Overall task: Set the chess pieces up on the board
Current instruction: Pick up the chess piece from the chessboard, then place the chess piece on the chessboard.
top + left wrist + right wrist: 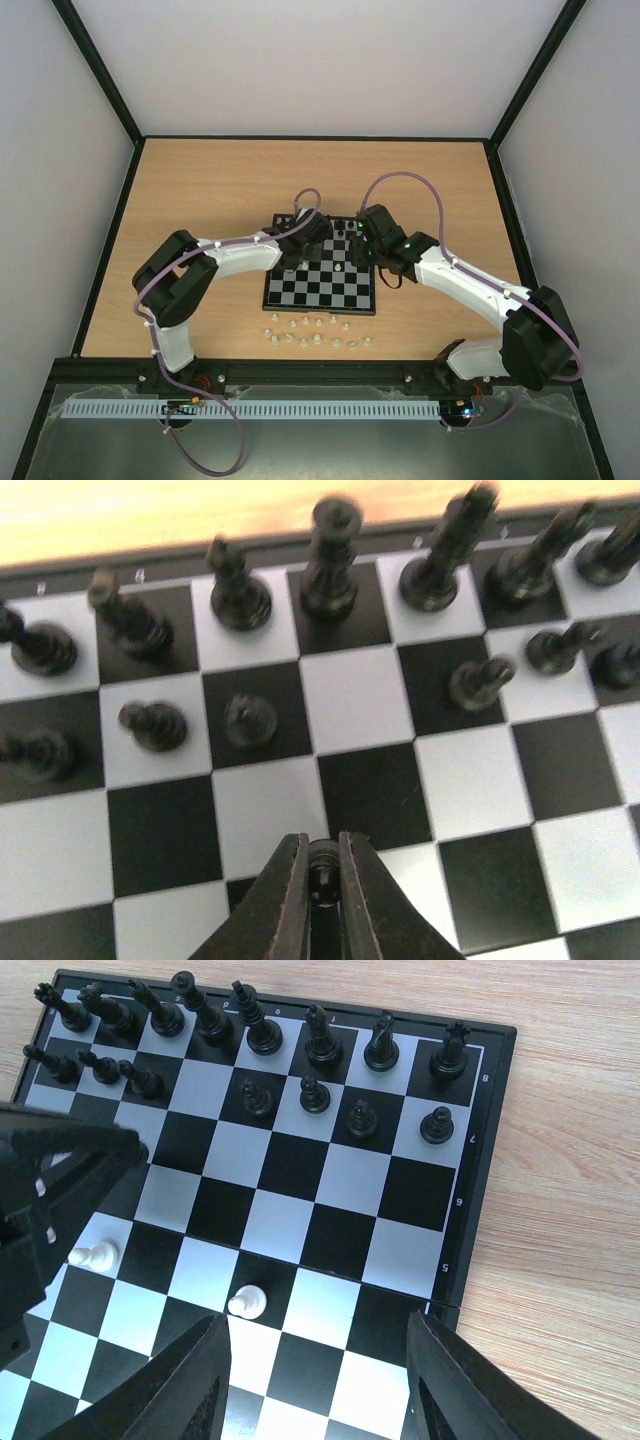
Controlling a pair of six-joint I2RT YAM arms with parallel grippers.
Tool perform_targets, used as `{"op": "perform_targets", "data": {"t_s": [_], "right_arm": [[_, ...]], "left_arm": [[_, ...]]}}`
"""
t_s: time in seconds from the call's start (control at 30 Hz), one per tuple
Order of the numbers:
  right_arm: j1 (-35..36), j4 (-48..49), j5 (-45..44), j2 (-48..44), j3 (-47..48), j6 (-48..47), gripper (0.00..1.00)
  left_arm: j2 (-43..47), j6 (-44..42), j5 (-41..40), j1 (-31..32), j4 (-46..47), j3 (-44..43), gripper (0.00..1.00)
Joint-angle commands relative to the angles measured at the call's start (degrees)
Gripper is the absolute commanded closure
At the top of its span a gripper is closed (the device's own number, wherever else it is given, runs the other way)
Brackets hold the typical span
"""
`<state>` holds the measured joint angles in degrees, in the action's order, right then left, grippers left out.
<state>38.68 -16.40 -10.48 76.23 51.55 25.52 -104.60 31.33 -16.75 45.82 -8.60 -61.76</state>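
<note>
White chess pieces mostly lie off the board, on the base side of both grippers; both arms bend inward over its far half. Right wrist view adds a white pawn just ahead-left of right gripper, fingers apart, empty. Left gripper pressed together, black pieces ahead; whether anything is pinched, cannot tell

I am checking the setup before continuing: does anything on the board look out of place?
Yes. Two white pieces stand alone on middle squares of the board, and the black pawn row has one empty square.
</note>
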Motion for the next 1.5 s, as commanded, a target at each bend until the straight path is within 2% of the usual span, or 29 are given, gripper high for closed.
{"op": "perform_targets", "data": {"t_s": [0.0, 0.43, 1.47], "right_arm": [[-0.2, -0.3, 0.0, -0.7, -1.0, 0.0, 0.51], [-0.2, -0.3, -0.3, -1.2, -1.1, 0.1, 0.51], [-0.2, 0.0, 0.8, -1.3, -1.6, 0.1, 0.51]], "left_arm": [[-1.9, -0.8, -1.9, -0.4, -1.6, -4.8, 0.98], [-7.7, -1.6, -1.9, -1.4, -2.8, -11.8, 0.98], [-12.6, -2.0, -1.4, -2.7, -2.9, -15.0, 0.95]]}}
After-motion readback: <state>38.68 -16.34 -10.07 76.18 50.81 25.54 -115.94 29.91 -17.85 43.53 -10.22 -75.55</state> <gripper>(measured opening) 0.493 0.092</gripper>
